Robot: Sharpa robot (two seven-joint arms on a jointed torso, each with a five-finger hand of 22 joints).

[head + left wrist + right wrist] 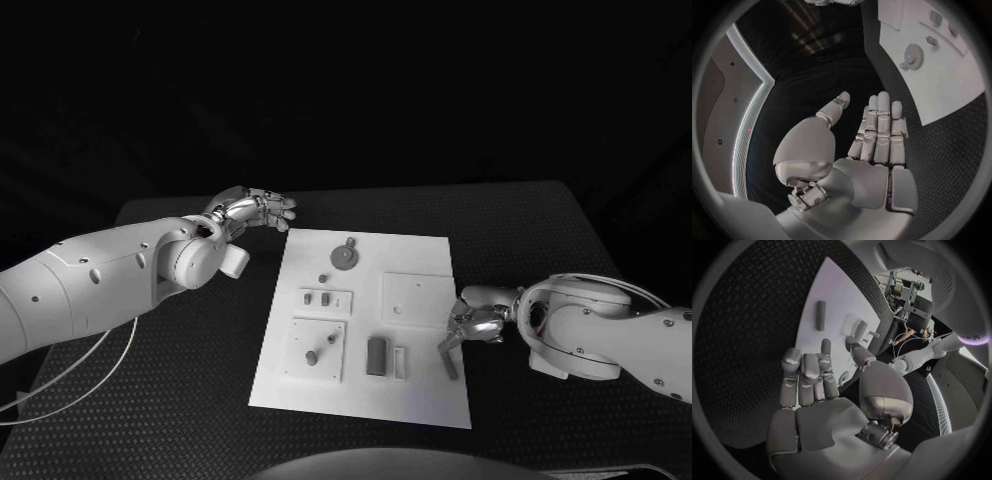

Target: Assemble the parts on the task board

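Evidently nothing is held: the left hand (254,211) hovers empty past the task board (418,400)'s far corner; the right hand (473,325), fingers partly curled, sits beside a loose grey part (449,362); pinch it squarely, lifting slowly.

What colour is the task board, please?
White; the task board shows best in the head view.

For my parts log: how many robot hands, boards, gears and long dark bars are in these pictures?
hands: 2, the left hand and the right hand
board: 1
gear: 1
dark bars: 2
total: 6
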